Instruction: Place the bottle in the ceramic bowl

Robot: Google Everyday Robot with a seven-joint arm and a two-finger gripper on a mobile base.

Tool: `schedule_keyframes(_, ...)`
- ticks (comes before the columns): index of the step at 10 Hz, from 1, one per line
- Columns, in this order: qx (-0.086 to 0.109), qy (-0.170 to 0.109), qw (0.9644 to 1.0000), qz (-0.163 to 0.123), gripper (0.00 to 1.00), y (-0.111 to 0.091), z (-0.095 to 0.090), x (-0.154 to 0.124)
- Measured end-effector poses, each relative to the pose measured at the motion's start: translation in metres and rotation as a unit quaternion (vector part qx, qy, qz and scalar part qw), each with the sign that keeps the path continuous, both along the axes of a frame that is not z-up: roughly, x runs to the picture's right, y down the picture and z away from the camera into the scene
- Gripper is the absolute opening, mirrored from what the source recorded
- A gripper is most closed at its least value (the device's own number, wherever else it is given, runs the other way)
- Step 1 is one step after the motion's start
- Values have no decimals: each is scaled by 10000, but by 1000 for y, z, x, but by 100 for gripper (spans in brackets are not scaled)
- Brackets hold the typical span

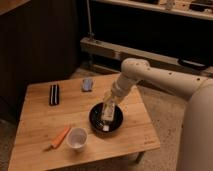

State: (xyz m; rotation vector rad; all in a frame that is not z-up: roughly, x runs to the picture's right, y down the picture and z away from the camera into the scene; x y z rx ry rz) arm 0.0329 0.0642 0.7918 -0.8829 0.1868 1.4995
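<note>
The black ceramic bowl [95,121] sits on the wooden table [35,120], right of centre. The pale bottle [107,114] is inside the bowl, tilted, with its white cap end [106,128] down near the bowl's front and its other end up toward the gripper. My gripper [109,101] hangs at the end of the white arm, right at the bottle's upper end, over the back of the bowl.
A white cup [76,138] stands front-left of the bowl, with an orange carrot [61,136] beside it. A black flat item [54,94] lies at the back left and a small blue-grey item [88,84] at the back centre. The table's right edge is close to the bowl.
</note>
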Motion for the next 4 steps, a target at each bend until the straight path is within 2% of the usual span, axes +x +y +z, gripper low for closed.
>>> schedule_keyframes(4, 1, -2, 10000, -2, 80, 0, 0, 0)
